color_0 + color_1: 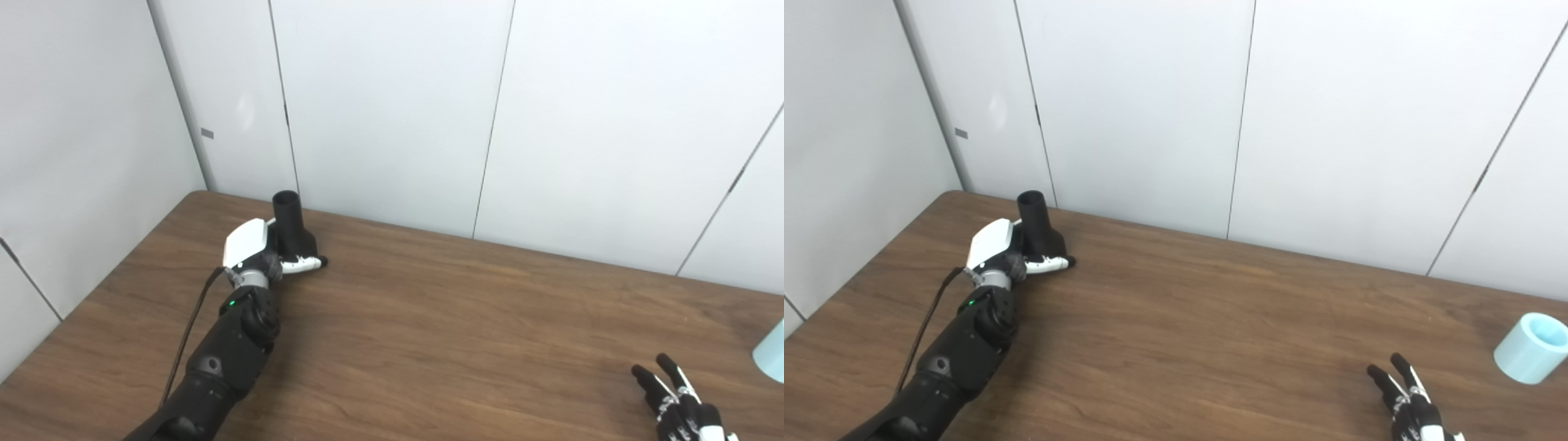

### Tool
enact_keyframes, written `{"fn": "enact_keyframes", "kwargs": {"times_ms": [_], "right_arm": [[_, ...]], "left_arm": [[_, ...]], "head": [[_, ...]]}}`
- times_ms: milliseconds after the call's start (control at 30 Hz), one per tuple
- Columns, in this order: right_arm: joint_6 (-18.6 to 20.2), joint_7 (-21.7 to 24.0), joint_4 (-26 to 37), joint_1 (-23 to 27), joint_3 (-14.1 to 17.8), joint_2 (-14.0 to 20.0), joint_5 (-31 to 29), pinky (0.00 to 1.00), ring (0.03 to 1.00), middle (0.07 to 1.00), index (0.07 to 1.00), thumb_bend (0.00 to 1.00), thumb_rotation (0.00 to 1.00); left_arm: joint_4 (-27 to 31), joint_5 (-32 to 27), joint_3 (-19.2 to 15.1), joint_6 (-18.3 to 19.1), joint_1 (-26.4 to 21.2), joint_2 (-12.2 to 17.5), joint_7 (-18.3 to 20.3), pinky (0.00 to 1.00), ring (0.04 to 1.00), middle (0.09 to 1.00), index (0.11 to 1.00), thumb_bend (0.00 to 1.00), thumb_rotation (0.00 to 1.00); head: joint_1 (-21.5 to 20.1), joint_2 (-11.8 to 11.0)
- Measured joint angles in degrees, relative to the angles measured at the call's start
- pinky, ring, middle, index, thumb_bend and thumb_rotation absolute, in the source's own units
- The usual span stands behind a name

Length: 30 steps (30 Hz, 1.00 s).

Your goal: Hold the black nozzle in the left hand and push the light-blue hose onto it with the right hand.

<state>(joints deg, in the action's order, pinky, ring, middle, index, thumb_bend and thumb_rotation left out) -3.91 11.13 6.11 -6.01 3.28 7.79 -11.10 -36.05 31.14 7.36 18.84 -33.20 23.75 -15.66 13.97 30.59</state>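
Nozzle [1038, 229] in the upper left of the frame is standing on the table [1182, 318] with the left robot hand [1013, 254] closing around its base (grip should seat firmly before lifting), while the right robot hand [1409, 398], fingers apart and holding nothing, is waiting near the light-blue hose [1531, 348] at lower right.

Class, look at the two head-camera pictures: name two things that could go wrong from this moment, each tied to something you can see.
1. The left hand sits beside the upright black plastic nozzle near the far edge of the brown wooden table; a poor closing could tip it.
2. The short light-blue hose piece stands on its end, apart from the open right hand; a nudge might tip it over.
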Motion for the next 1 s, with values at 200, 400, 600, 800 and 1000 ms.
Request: {"fn": "enact_keyframes", "kwargs": {"times_ms": [200,400,600,800,1000], "right_arm": [[0.0,0.0,0.1,-0.1,0.0,0.1,0.0,1.00,0.929,0.841,0.933,0.65,1.00],[-0.1,0.1,0.3,-0.3,-0.1,0.1,0.2,1.00,0.915,0.812,0.927,0.62,1.00],[-0.1,0.2,0.4,-0.4,-0.1,0.2,0.0,1.00,0.919,0.811,0.926,0.61,1.00],[-0.1,0.2,0.4,-0.4,-0.2,0.2,0.0,1.00,0.920,0.813,0.928,0.59,1.00],[-0.1,0.2,0.4,-0.4,-0.3,0.2,0.1,1.00,0.904,0.798,0.919,0.60,1.00]], "left_arm": [[-1.5,-0.1,-0.1,-3.5,-0.9,1.1,-1.6,0.65,0.674,0.669,0.660,0.83,0.16],[-1.5,-2.8,-2.9,-4.8,-1.2,0.6,-1.7,0.51,0.482,0.509,0.491,0.52,0.00],[-1.7,-4.8,-4.0,-6.6,-1.1,0.1,-2.0,0.42,0.448,0.498,0.477,0.49,0.00],[-2.3,-5.1,-3.9,-8.1,-1.2,0.1,-1.9,0.36,0.458,0.490,0.471,0.48,0.00],[-3.0,-5.1,-3.5,-8.9,-1.4,0.2,-1.8,0.35,0.451,0.486,0.480,0.48,0.00]], "head": [[0.1,0.0],[0.1,0.1],[0.1,0.3],[0.3,0.4],[-0.1,0.5]]}}
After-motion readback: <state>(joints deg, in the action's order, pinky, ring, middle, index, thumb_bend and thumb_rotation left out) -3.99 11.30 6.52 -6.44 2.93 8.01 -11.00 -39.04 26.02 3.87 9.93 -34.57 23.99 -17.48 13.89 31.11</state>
